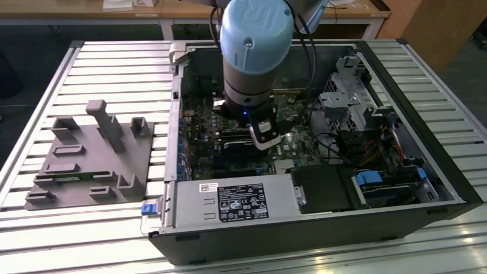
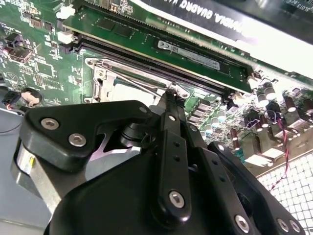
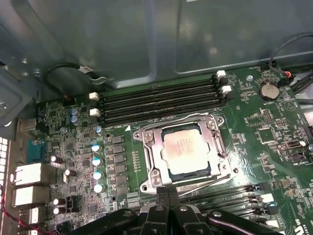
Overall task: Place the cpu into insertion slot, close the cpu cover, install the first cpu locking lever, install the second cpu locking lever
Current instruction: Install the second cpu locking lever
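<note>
Black gripper (image 3: 168, 192) up close, fingers pressed together, holding nothing. Just past the tips: the cpu (image 3: 186, 147) lying flat, face up, in the insertion slot (image 3: 155, 177), the cpu cover (image 3: 221, 147) shut down around it. All inside the open computer case (image 1: 426, 114).
</note>
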`<state>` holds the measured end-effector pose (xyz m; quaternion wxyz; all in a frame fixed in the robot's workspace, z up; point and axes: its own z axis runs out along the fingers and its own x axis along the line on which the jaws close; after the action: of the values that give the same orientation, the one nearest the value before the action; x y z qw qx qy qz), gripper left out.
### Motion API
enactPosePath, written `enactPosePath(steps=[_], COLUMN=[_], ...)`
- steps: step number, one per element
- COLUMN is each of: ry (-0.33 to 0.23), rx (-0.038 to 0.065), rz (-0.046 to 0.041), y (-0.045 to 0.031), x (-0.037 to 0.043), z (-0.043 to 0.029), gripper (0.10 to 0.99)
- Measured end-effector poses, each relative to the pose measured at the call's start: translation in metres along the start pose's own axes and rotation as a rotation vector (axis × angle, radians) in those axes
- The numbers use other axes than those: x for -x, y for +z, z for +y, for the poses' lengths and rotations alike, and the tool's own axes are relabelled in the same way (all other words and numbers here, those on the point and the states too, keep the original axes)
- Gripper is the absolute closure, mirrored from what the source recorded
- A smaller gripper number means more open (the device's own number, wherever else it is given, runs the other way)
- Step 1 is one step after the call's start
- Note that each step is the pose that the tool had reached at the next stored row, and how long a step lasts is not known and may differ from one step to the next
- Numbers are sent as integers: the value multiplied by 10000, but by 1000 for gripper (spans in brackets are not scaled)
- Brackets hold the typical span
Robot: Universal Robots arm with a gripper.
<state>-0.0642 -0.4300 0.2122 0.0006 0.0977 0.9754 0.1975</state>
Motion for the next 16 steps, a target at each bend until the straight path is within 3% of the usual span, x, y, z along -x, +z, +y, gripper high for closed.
enactPosePath(steps=[6, 16], ry=[9, 12], rx=[181, 280], rz=[35, 55], y=[-10, 67], x=[1, -47], z=[-67, -110], gripper=[980, 980])
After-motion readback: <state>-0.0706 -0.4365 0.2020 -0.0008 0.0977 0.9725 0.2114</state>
